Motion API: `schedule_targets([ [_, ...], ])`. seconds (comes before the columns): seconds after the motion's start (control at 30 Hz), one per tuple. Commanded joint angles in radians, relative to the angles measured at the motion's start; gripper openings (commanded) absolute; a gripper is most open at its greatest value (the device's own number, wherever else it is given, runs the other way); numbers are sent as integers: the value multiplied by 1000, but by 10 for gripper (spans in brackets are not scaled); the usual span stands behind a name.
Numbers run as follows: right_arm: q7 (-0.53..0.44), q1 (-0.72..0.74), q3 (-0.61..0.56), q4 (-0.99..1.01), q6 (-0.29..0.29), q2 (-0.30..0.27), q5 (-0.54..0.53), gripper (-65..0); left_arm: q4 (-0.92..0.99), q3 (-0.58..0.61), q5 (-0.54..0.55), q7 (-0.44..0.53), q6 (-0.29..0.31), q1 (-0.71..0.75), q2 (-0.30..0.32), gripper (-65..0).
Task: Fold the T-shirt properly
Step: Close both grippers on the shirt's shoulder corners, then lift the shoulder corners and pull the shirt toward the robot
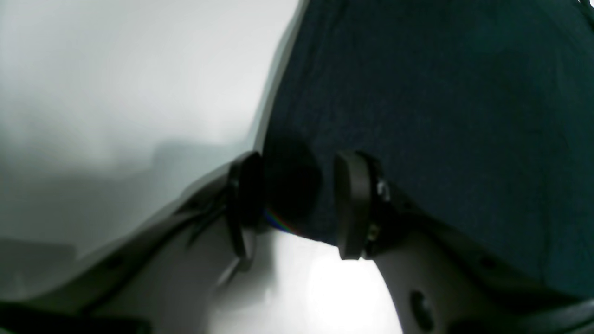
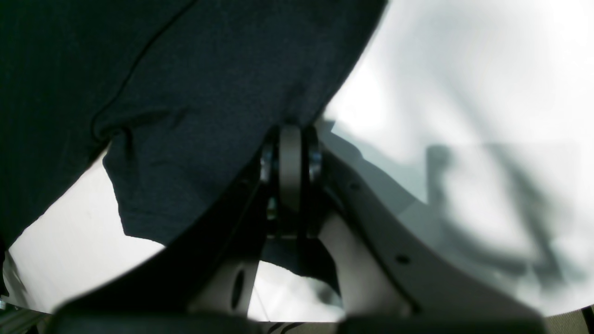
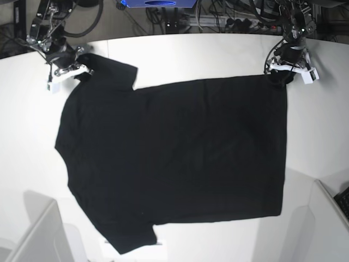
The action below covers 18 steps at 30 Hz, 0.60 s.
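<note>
The black T-shirt lies spread flat on the white table, plain face up, sleeves at the left and hem at the right. My left gripper is at the far hem corner. In the left wrist view the left gripper has its fingers apart, with the shirt's edge between them. My right gripper is at the far sleeve. In the right wrist view the right gripper has its pads pressed together on the shirt's edge, and cloth hangs below them.
Cables and equipment line the table's far edge. A white panel stands at the near left corner and another at the near right. Bare table surrounds the shirt.
</note>
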State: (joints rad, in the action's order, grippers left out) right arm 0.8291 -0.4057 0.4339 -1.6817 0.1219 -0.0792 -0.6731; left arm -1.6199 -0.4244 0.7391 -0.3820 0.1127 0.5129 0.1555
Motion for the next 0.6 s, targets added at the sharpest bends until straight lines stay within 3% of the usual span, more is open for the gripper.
schedule_targets([
  [0.0, 25, -8, 0, -1, -8, -4, 26, -650, -12, 5, 7, 8, 8, 0, 9, -416],
  [0.1, 25, -8, 0, -1, -8, -8, 26, -650, -12, 54, 7, 8, 8, 2, 16, -485],
  [0.17, 25, -8, 1, -1, -8, -20, 26, -650, -12, 58, 7, 8, 8, 3, 16, -617],
  [0.2, 25, -9, 1, -1, -8, -20, 26, -650, -12, 58, 6, 8, 8, 5, 16, -650],
  [0.33, 25, -17, 4, -10, -8, -24, 26, -650, -15, 55, -2, 8, 8, 10, 19, -650],
  [0.57, 26, -45, 118, -42, -8, -17, 26, -650, -55, 54, -2, 8, 8, 72, 75, -650],
])
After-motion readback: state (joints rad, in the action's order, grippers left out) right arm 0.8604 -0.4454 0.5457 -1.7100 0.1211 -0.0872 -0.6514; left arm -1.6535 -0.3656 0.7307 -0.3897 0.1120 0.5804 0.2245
